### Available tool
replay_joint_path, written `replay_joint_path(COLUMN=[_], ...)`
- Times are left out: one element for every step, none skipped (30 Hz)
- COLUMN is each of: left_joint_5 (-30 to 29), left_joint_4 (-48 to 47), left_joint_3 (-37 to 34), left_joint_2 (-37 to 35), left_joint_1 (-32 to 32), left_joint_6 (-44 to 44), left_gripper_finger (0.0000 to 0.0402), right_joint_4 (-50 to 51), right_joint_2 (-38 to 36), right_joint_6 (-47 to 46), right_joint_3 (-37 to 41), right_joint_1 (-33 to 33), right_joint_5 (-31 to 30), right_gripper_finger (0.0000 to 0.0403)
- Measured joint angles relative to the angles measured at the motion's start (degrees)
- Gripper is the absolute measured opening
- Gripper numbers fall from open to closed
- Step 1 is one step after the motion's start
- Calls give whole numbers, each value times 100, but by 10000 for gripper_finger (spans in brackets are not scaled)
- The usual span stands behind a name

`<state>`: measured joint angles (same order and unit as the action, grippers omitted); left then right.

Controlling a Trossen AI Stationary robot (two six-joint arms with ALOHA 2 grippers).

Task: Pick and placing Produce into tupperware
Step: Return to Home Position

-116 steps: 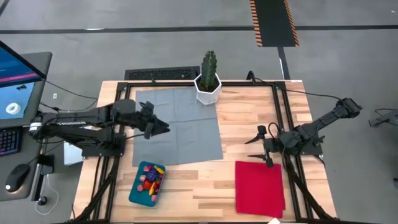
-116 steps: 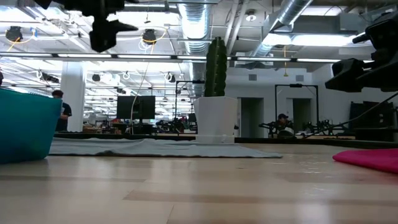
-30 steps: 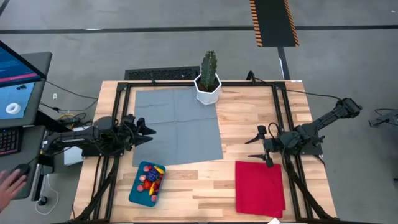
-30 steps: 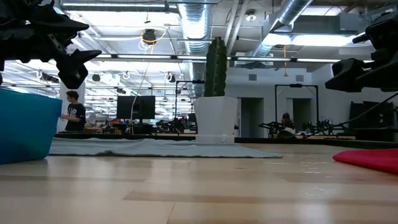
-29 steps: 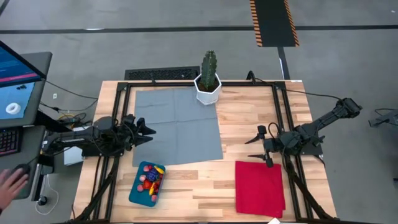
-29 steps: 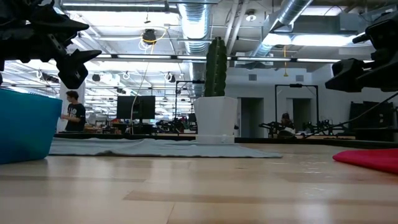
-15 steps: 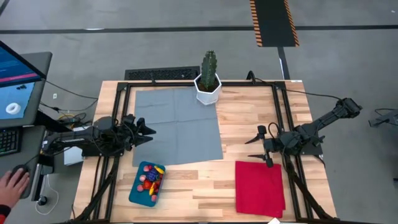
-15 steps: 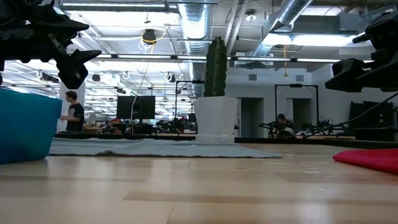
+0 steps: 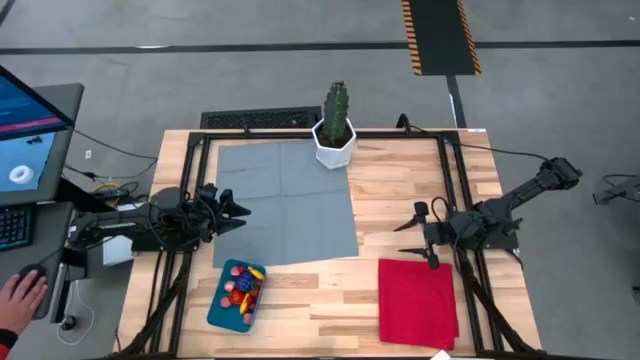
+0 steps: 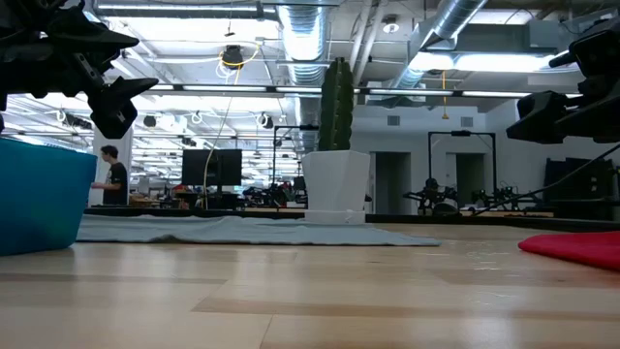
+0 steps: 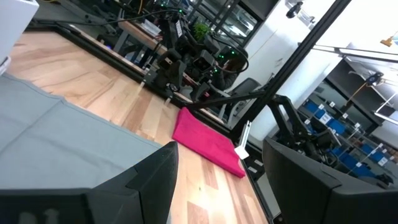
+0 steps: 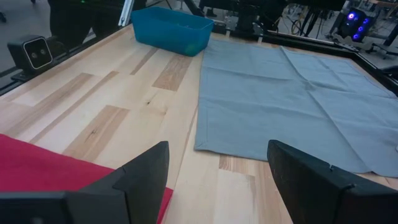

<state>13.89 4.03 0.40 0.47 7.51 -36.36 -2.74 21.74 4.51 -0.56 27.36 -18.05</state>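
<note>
Produce (image 9: 243,285) in tupperware (image 9: 217,315), cactus (image 9: 336,105) by grey mat (image 9: 290,205), red cloth (image 9: 417,300), left claw (image 9: 243,218) and right claw (image 9: 401,238) apart

The shallow rectangular plastic container (image 9: 216,310) is teal-blue; the tiny toy produce (image 9: 241,287) red, yellow, pink; the flat cloth (image 9: 417,300) plain red.

Bright, even light from ceiling lamps (image 10: 455,61); shadows faint.

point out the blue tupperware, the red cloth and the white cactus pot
tupperware (image 12: 168,34): right wrist view, on the side wall facing the camera
red cloth (image 9: 417,298): high view, on the middle of the cloth
cactus pot (image 10: 336,184): low view, on the white front wall
</note>
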Motion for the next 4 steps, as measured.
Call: replay_joint_path(left_joint_5=[0,0,0,0], left_joint_4=[0,0,0,0], left_joint_3=[0,0,0,0], left_joint_2=[1,0,0,0], left_joint_1=[0,0,0,0], left_joint_6=[-11,-23,-27,-25], left_gripper_finger=[224,224,224,224], right_joint_4=[0,0,0,0], right_joint_2=[0,0,0,0], right_joint_6=[-1,-2,0,0], right_joint_3=[0,0,0,0], right_joint_1=[0,-1,-1,-1], right_joint_5=[0,-1,-1,0], right_gripper_finger=[296,296,296,296])
